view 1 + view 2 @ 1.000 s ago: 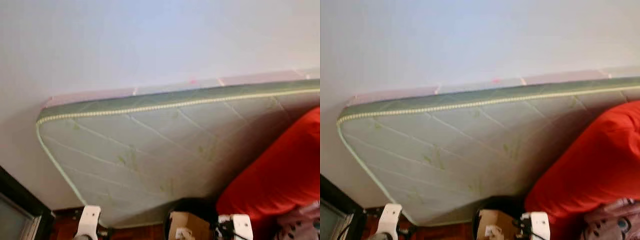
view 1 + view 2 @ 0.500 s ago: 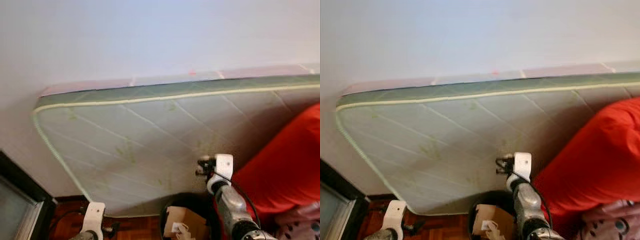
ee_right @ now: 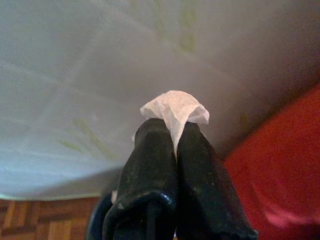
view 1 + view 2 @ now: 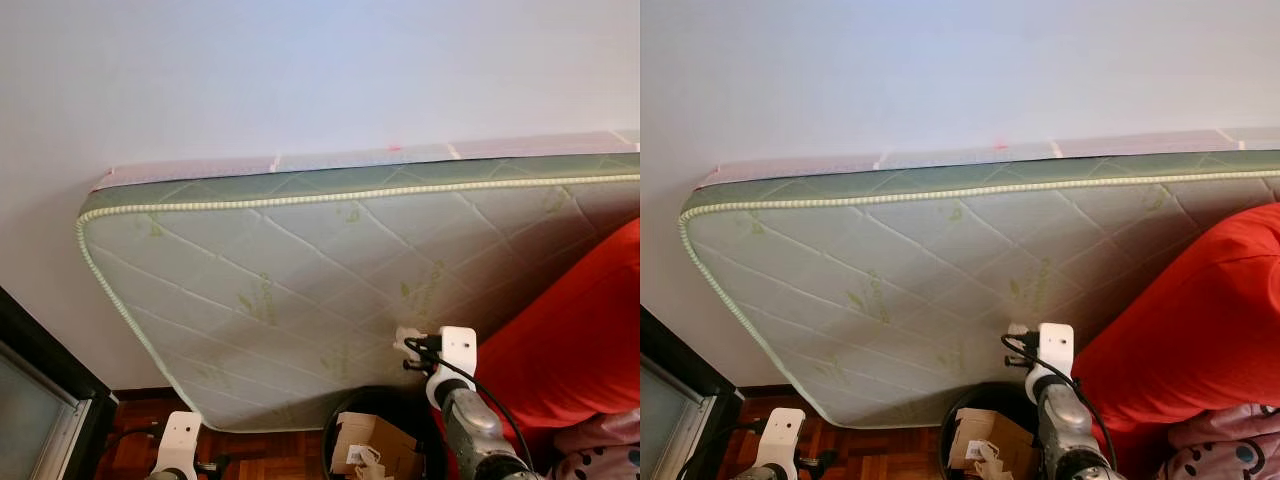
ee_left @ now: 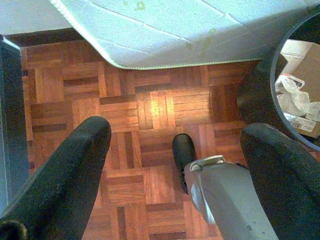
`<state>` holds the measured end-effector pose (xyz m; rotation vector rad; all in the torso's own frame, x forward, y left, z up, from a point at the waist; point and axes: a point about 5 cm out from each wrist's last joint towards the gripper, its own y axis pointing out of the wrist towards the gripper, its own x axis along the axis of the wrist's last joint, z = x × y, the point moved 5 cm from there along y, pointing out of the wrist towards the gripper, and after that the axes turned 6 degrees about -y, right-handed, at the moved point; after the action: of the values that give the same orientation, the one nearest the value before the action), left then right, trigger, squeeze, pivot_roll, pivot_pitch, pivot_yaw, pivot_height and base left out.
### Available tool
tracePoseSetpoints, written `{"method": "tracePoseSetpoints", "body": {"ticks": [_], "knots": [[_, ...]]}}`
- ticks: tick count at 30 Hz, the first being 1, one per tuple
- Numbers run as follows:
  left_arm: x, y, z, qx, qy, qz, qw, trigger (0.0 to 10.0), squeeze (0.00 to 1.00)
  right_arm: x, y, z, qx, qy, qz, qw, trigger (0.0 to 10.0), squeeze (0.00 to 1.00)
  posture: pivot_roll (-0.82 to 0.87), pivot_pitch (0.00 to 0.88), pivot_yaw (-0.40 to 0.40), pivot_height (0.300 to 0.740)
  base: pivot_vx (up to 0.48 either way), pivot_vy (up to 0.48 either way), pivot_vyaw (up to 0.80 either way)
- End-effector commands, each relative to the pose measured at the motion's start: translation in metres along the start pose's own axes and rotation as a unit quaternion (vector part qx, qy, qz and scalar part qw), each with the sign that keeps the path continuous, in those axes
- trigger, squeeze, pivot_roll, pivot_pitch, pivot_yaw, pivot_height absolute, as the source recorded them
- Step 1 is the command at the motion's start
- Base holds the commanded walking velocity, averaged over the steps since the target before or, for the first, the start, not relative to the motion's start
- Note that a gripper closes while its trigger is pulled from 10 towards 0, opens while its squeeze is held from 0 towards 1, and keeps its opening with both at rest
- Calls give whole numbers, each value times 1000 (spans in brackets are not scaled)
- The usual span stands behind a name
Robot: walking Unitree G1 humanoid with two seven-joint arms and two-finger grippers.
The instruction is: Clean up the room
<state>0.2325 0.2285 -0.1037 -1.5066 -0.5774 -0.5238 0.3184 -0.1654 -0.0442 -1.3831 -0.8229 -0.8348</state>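
Right tool point(image 3: 167, 132): clamped on crumpled white tissue point(image 3: 175, 109)
Risk: early release misses round black bin point(image 4: 385, 440)

The right gripper point(image 3: 172, 131) pinches a crumpled white tissue point(image 3: 175, 111) between its closed black fingers point(image 3: 155, 160). Behind it stands a pale quilted mattress point(image 3: 100, 75), with red fabric point(image 3: 280, 170) beside and parquet floor point(image 3: 45, 220) below.
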Motion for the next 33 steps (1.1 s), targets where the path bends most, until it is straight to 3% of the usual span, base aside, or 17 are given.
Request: {"method": "tracePoseSetpoints", "body": {"ticks": [1, 6, 33], "knots": [[-1, 0, 2, 3, -3, 4, 1000, 10000, 0, -7, -2, 0, -1, -4, 14, 1000, 10000, 0, 13, 0, 10, 740, 0, 0, 0], [-1, 0, 2, 4, -3, 4, 1000, 10000, 0, -16, -5, -8, -21, -10, 29, 999, 10000, 0, 19, 0, 5, 740, 0, 0, 0], [-2, 0, 3, 7, -7, 4, 1000, 10000, 0, -16, -4, -8, -24, -16, 32, 999, 10000, 0, 32, 0, -4, 740, 0, 0, 0]]}}
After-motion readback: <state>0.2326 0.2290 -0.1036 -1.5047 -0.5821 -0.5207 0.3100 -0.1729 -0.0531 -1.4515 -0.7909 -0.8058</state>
